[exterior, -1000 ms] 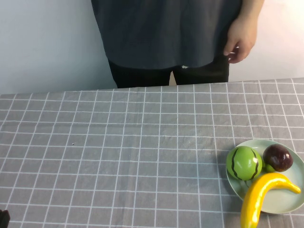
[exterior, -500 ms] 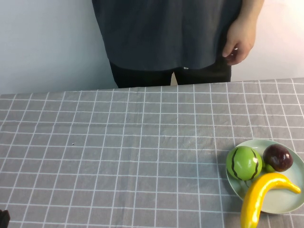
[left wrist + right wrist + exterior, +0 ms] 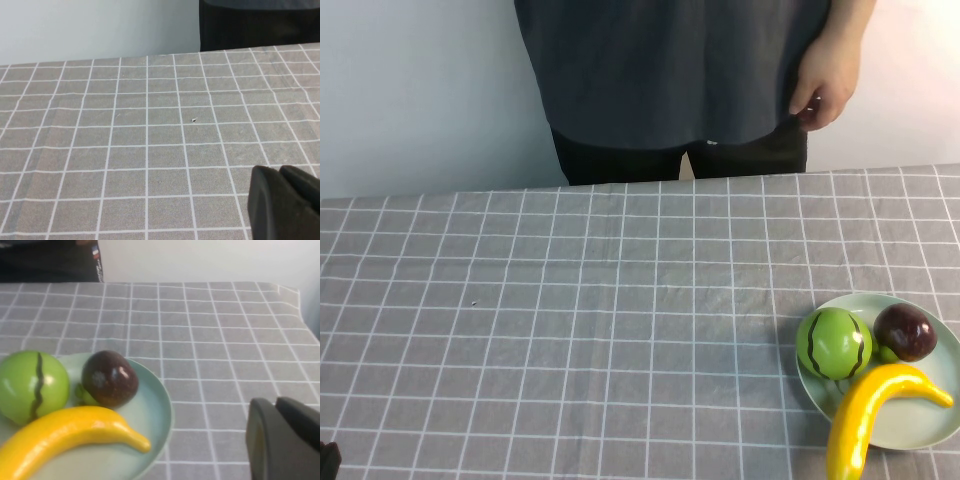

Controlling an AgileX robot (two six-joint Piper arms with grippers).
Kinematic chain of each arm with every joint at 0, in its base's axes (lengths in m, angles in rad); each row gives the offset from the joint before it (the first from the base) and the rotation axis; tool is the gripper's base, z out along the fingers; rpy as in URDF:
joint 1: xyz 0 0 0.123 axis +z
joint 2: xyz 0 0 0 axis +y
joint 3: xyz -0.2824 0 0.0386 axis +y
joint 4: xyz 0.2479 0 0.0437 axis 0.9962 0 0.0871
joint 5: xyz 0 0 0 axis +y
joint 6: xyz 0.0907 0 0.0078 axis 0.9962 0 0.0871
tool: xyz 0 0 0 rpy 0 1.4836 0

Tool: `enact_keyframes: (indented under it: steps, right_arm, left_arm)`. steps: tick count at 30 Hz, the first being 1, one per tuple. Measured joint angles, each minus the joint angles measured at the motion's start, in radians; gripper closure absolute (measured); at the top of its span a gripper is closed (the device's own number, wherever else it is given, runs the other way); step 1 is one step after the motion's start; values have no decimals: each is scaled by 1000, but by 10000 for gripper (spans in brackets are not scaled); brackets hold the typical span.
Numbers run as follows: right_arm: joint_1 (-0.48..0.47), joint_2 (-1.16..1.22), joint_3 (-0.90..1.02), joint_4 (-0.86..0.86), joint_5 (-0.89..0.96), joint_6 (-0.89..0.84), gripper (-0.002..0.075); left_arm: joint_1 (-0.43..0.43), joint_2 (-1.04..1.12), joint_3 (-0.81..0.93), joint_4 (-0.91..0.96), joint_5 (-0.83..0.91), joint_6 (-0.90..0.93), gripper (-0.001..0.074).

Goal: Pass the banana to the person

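Fingers together, left gripper [image 3: 279,174] over cloth [image 3: 150,125], right gripper [image 3: 274,406] by banana [image 3: 65,436] on crowded plate [image 3: 168,410].

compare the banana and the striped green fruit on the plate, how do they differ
Shape: the banana is long and curved, while the green striped fruit is round.
Colour: the banana is plain bright yellow; the green fruit carries dark stripes.
Placement: the banana overhangs the near rim of the plate, while the green fruit sits wholly inside it.
Shared: both rest untouched on the plate. The right gripper hovers beside the plate; the left gripper hangs over bare cloth.
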Motion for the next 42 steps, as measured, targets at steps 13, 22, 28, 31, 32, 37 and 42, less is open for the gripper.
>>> enact_keyframes:
  steps: [13, 22, 28, 31, 32, 37, 42]
  right_arm:
    - [0, 0, 0, 550, -116, 24, 732]
    - [0, 0, -2, 771, -184, 24, 732]
    - [0, 103, -115, 783, 89, 24, 727]
    - [0, 250, -222, 726, 258, 24, 727]
    - [0, 312, -267, 689, 327, 24, 727]
    - [0, 621, -478, 522, 644, 24, 727]
    - [0, 857, -615, 437, 695, 20, 727]
  left_arm:
    - [0, 0, 0, 0, 0, 0, 739]
    - [0, 0, 0, 0, 0, 0, 739]
    - [0, 0, 0, 0, 0, 0, 739]
    - [0, 0, 0, 0, 0, 0, 739]
    - [0, 0, 0, 0, 0, 0, 739]
    - [0, 0, 0, 0, 0, 0, 739]
    - [0, 0, 0, 0, 0, 0, 739]
